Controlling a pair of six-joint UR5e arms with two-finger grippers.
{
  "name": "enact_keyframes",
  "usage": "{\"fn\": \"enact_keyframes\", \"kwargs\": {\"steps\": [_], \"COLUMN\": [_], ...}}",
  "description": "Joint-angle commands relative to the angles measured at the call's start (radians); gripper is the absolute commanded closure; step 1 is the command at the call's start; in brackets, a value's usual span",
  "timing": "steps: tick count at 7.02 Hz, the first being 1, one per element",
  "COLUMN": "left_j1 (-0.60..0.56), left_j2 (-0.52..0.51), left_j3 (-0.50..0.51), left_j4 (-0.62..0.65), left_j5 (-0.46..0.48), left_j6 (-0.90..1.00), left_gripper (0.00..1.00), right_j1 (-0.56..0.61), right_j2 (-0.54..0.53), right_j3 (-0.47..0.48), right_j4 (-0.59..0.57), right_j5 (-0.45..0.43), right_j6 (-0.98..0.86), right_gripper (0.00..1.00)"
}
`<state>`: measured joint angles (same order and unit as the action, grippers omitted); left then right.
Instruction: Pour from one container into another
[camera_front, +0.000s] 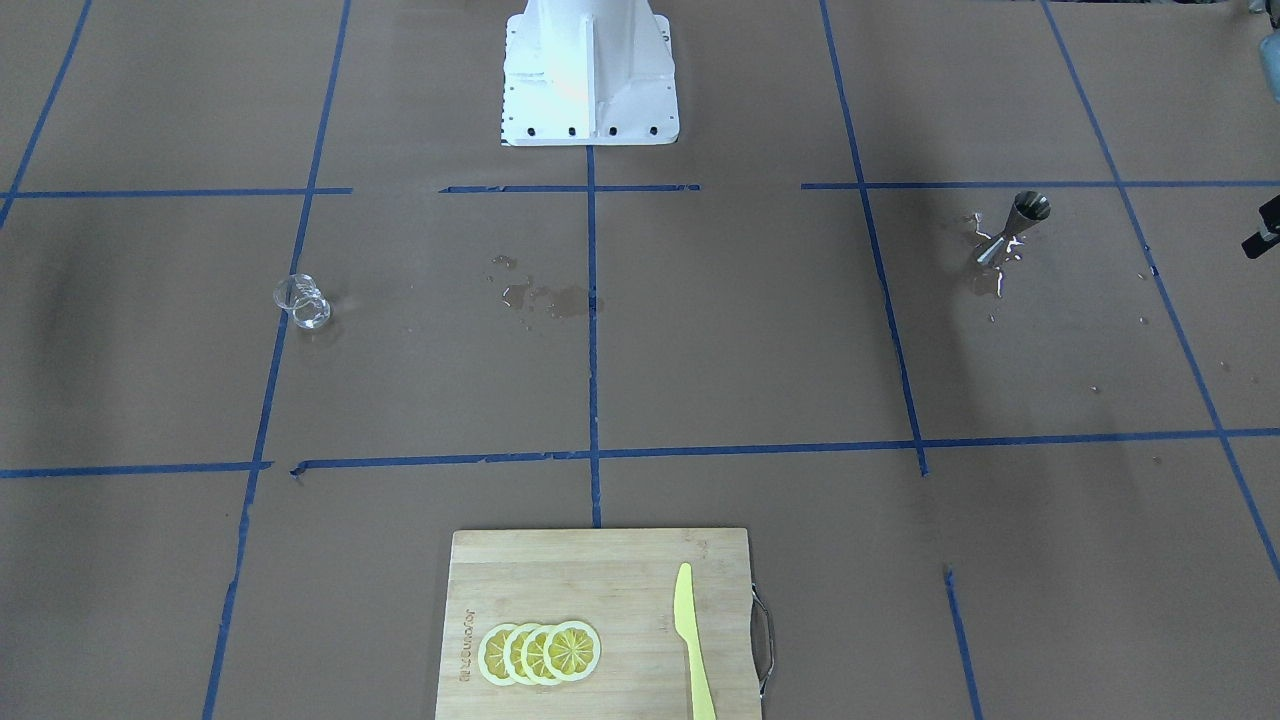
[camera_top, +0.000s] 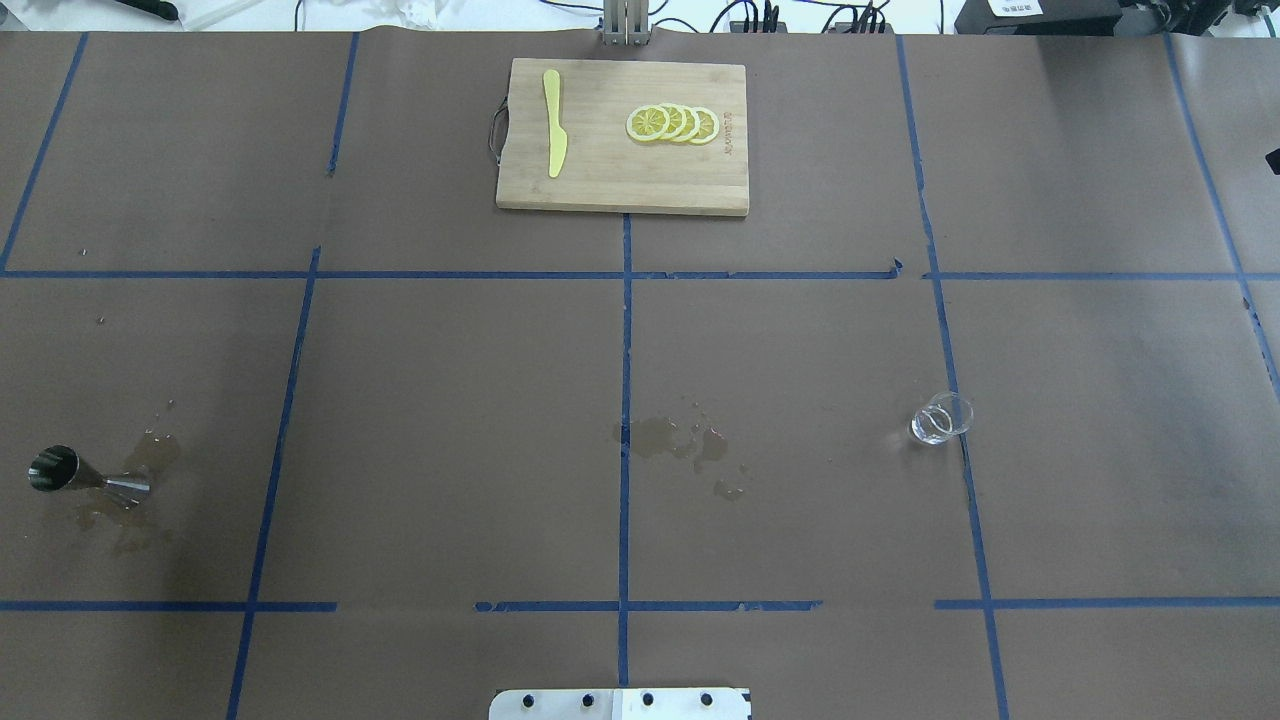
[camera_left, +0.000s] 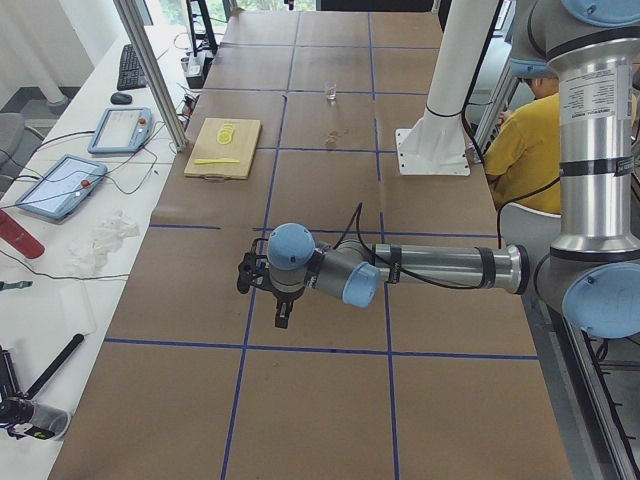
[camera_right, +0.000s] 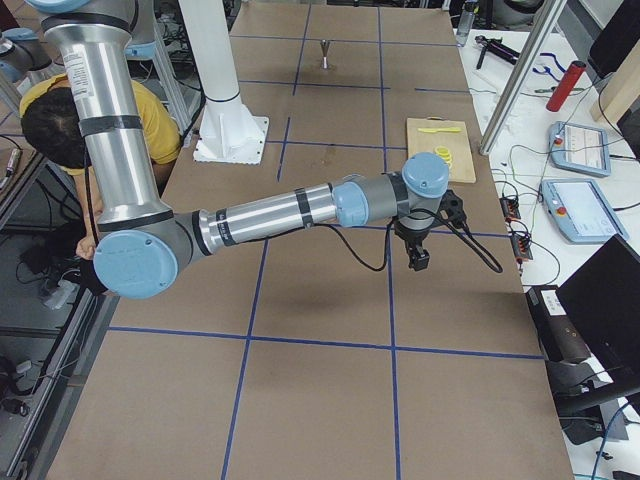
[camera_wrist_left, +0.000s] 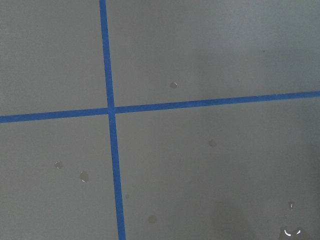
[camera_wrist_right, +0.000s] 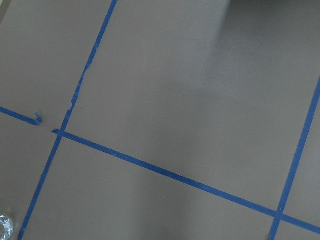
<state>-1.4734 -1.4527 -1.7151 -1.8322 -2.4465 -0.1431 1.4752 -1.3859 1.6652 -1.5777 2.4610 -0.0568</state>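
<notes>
The clear glass cup stands by a blue tape line on the table's right half, and also shows as the cup, the cup and a sliver of the cup. The steel jigger stands at the far left in a small puddle, wide cone up; it is also the jigger and the jigger. My left gripper hangs over the table's left end, apart from the jigger. My right gripper hangs over the right end, apart from the cup. I cannot tell whether either is open or shut.
A wooden cutting board with several lemon slices and a yellow knife lies at the far middle edge. A wet patch marks the centre. The robot base stands at the near edge. A person in yellow sits behind the robot.
</notes>
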Motion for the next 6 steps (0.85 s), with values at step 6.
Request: {"fn": "enact_keyframes", "kwargs": {"steps": [6], "left_j1": [-0.128], "left_j2": [-0.019], "left_j3": [-0.100], "left_j4": [0.298], "left_j5": [0.069], "left_j6": [0.051], "left_gripper": [0.00], "right_j1": [0.000], "right_j2": [-0.186], "right_j3": [-0.034], "right_j4": [0.263], "right_j5": [-0.039], "right_j6": [0.020], "right_gripper": [0.00]}}
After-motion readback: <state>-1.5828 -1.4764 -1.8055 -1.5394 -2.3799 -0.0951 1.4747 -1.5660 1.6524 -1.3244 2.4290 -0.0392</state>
